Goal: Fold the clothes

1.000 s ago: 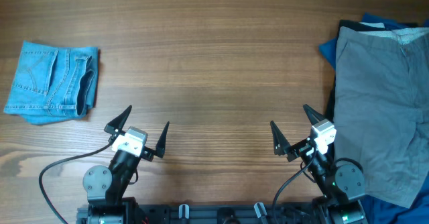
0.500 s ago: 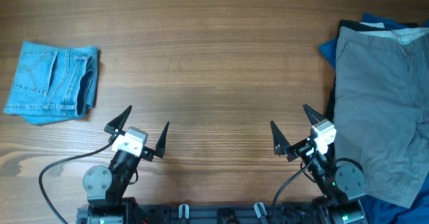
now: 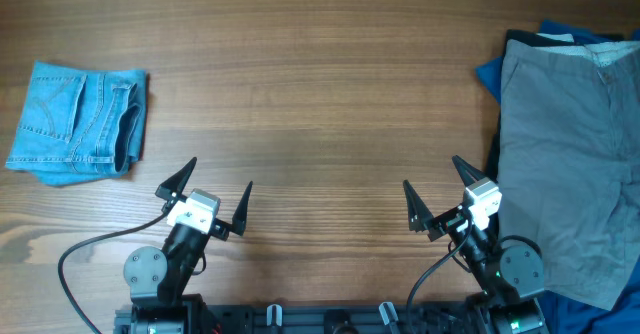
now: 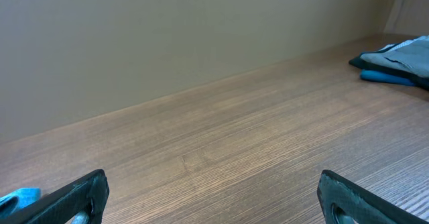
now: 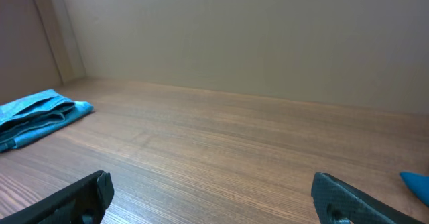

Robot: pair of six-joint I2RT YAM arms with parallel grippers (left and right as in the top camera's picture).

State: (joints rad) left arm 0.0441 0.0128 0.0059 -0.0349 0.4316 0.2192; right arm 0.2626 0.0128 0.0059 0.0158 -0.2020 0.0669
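Both arms sit at the near edge of the table [image 3: 320,84], and neither is holding anything.

Left gripper [image 3: 220,174]: jaws spread wide, only bare wood between the fingers. Right gripper [image 3: 430,172]: same, spread wide and empty.

Clothes:
- The folded denim [image 3: 78,122] lies at the far-left side of the table. It's up and to the left of the left gripper, well apart from it and not between the fingers.
- Left wrist cam catches only a sliver of blue [image 4: 21,196] beside its left finger [image 4: 77,197]. I read that as the denim's edge, but it's too cropped to be sure.
- Right wrist cam shows the denim [image 5: 33,117] plainly, lying flat on the wood at the far left of frame, across the table.
- The grey shorts [image 3: 565,164] are unfolded and spread flat on the right side, running off the right edge of the overhead view.
- They lie on top of a blue garment [image 3: 487,72], which pokes out at the upper-left corner. A dark layer shows along the left edge of the shorts.
- The left edge of the shorts lies just right of the right gripper, near its outer finger and outside the jaws.
- Left wrist cam sees that pile [image 4: 395,58] high at far right.
- Right wrist cam gets only a blue corner [image 5: 417,182] at the right border.

The middle of the table, ahead of both grippers, is plain wood.
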